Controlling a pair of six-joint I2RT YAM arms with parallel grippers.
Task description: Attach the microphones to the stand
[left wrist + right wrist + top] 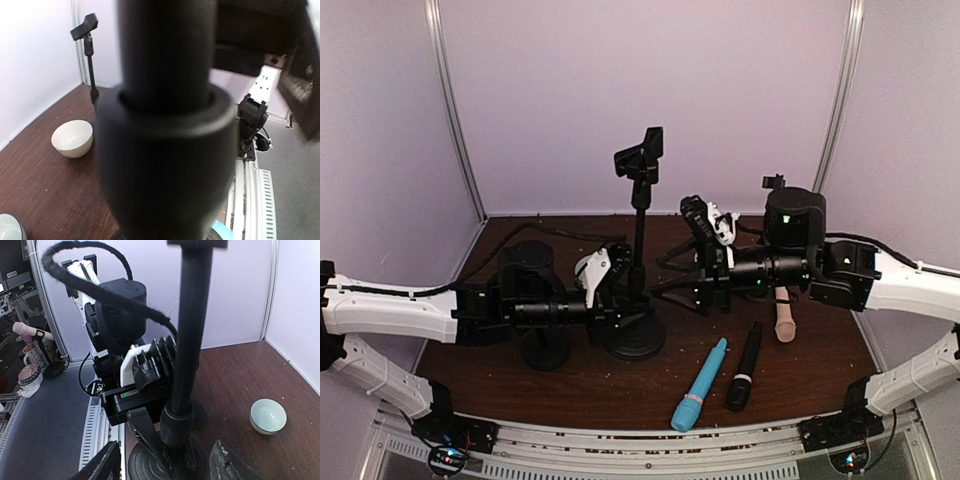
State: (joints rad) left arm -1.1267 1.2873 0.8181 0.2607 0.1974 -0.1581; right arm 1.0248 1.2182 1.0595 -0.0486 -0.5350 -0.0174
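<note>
Clamping the stand (641,225) low, left jaws crowd the right jaws, spread apart.

Dark-brown wood table (800,370). Centre: mic stand (638,338) upright on round blk base; second round base (546,350) just to its left. Front right: light-blue mic (700,385) & black mic (744,367) lying side by side, not touching. Cream mic (785,318) further back, partly hidden. Wrist views also show white bowl (72,139) & pale-green bowl (268,416) on the tabletop.
</note>
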